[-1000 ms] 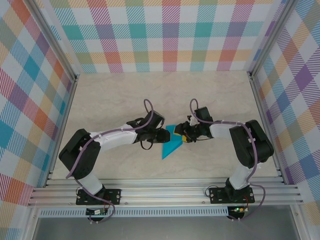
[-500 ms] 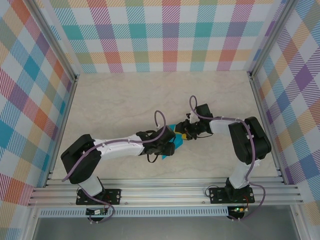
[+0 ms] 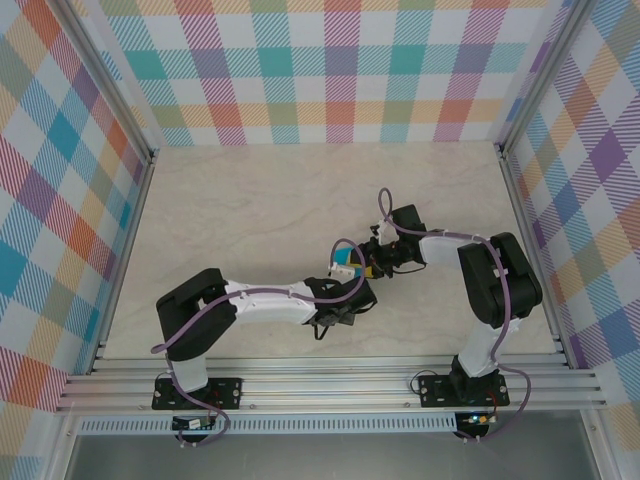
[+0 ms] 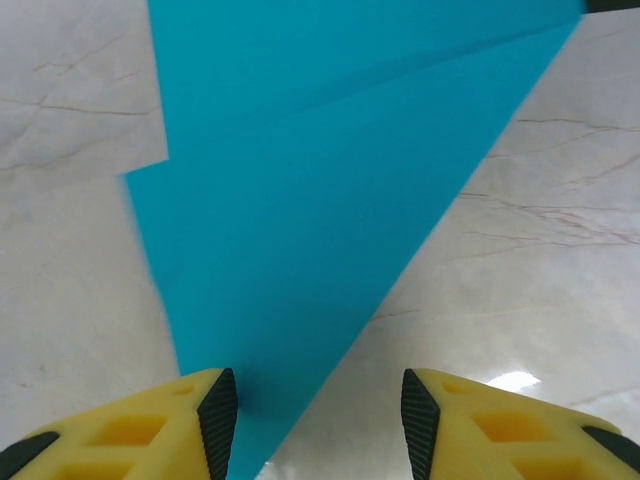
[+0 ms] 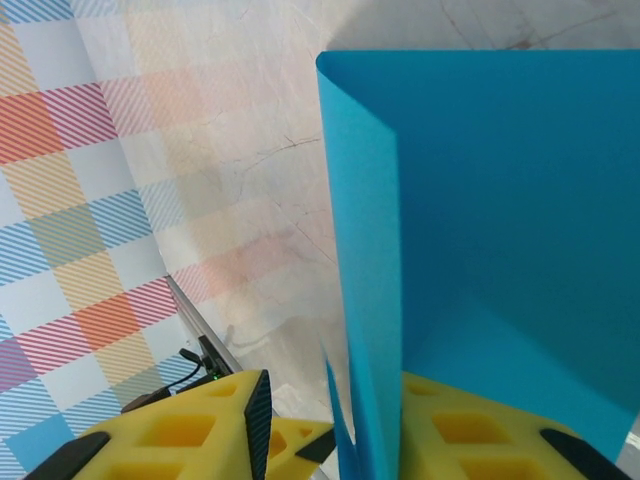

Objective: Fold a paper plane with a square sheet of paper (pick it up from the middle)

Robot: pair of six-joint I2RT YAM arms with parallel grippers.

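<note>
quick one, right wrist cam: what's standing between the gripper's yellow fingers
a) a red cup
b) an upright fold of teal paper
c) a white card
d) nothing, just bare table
b: in the right wrist view a raised fold of the teal paper stands up between the yellow fingers of the right gripper.

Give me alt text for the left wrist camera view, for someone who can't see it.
A teal-blue folded sheet of paper lies on a pale marbled table, narrowing to a point between the left gripper's open yellow fingers. Creases cross its upper part.
</note>
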